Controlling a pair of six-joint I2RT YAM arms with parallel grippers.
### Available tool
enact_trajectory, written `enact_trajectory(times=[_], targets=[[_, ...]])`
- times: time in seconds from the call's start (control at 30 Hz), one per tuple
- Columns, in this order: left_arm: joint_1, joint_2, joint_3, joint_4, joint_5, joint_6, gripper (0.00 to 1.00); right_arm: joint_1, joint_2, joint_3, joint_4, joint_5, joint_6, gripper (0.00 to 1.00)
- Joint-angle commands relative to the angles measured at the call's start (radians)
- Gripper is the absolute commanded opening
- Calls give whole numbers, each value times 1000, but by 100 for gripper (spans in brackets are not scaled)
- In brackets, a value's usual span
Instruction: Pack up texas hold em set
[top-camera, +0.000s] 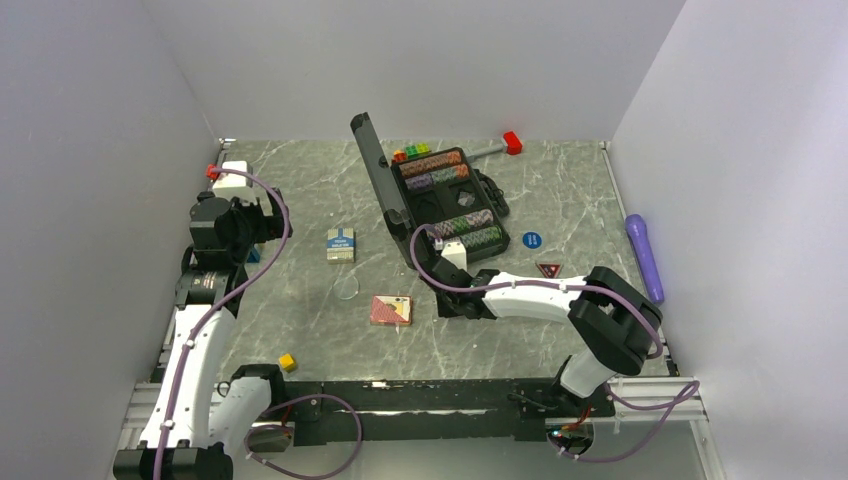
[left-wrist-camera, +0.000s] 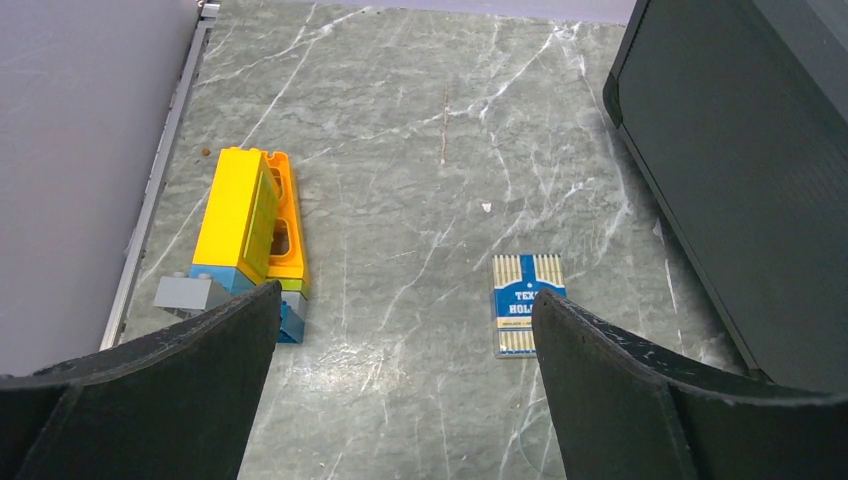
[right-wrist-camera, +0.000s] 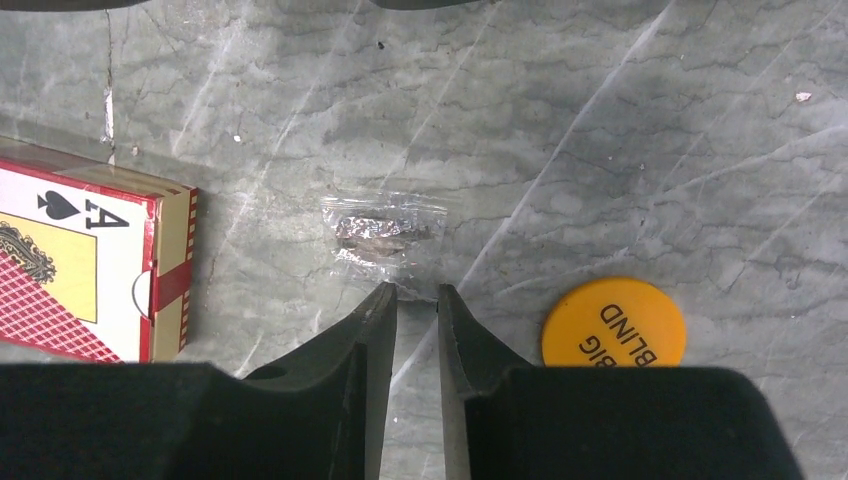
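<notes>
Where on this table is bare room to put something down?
Bare marble: between the white block and the case lid; between the yellow cube and the red deck. Crowded around the right tool: clear bag, orange button.

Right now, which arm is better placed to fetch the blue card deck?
Left. The left gripper, open, faces the blue deck; the right gripper is down at a clear bag near the red deck.
</notes>
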Motion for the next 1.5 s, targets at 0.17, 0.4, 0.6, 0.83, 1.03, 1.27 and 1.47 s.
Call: enact_trajectory(times=[0.17,0.4,0.6,0.83,1.03,1.27,1.47], targets=[[2,-18,-2,31,-18,-2,99,2,-23,-10,2,15,37,21],[2,-19,-3,30,-20,-1,99,0,-5,11,-28,22,29,0],[2,-21,-3,29,-24,-1,99,-8,-75,28,-72,44,-7,0],[2,-22,-3,31,-25,-1,99,-58,-339,12,-84,-3,-184,0],[2,-20,0,32,-19,-3,99,-307,-510,24,-69,-169,-356,0],[2,-21,-9,44,1,10,99,-509,-297,165,107,-452,-518,0],[2,-14,-10,54,17,15,99,-566,7,448,67,-609,-606,0]])
